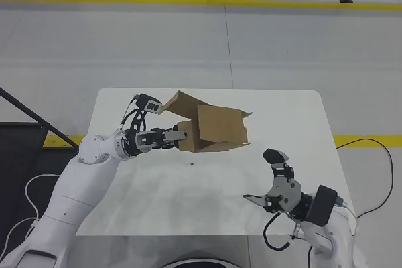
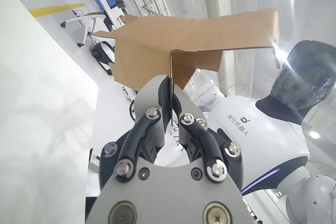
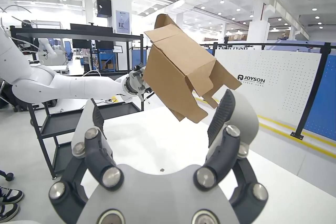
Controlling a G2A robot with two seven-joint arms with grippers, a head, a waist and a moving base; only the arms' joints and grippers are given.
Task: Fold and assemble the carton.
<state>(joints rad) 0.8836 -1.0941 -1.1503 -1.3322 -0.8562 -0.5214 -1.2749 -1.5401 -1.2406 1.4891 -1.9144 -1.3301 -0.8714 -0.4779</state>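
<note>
On the left side of the white table (image 1: 281,114), the left gripper (image 1: 180,136) reached in from the robot's left. Its fingers were pressed together on a thin edge of the carton (image 1: 214,127). In the left wrist view that gripper (image 2: 170,83) pinched one cardboard panel edge-on between its dark pads (image 2: 164,93), and the rest of the carton (image 2: 183,36) spread out beyond it.

The brown carton sat over the middle of the table, toward the far side. It was partly formed into a box shape, with loose flaps standing out at both ends. In the right wrist view the carton (image 3: 178,70) hung tilted in the air, clear of the table (image 3: 147,135), its open flaps pointing down and outward.

A small dark speck (image 1: 191,161) lay on the table just nearer than the carton.

On the right, near the table's near edge, the right gripper (image 1: 264,177) hovered a short way from the carton. Its fingers (image 3: 225,114) were spread wide with nothing between them.
</note>
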